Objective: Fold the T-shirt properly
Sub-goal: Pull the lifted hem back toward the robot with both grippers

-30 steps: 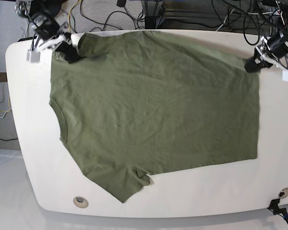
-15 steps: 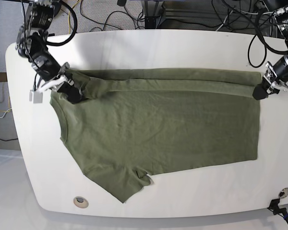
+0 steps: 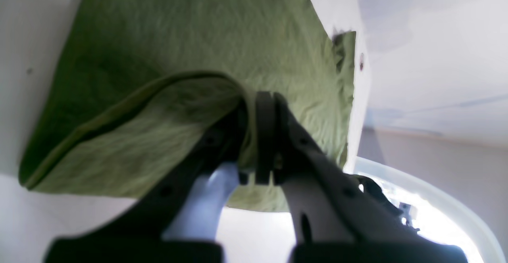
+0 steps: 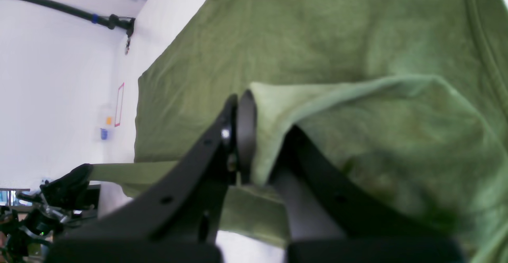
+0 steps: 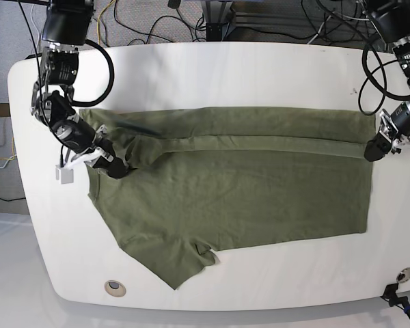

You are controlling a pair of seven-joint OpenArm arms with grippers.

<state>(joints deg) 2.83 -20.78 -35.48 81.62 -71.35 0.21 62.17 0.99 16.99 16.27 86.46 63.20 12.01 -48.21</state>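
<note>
T-shirt far edge folded over, left claw and right claw each clamping it, collar partly visible.

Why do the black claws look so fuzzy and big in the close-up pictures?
Left wrist view: the left gripper sits too near the lens, so it blurs; glare bottom right. Right wrist view: the right gripper blurs likewise. Base view: the T-shirt looks sharp.
</note>
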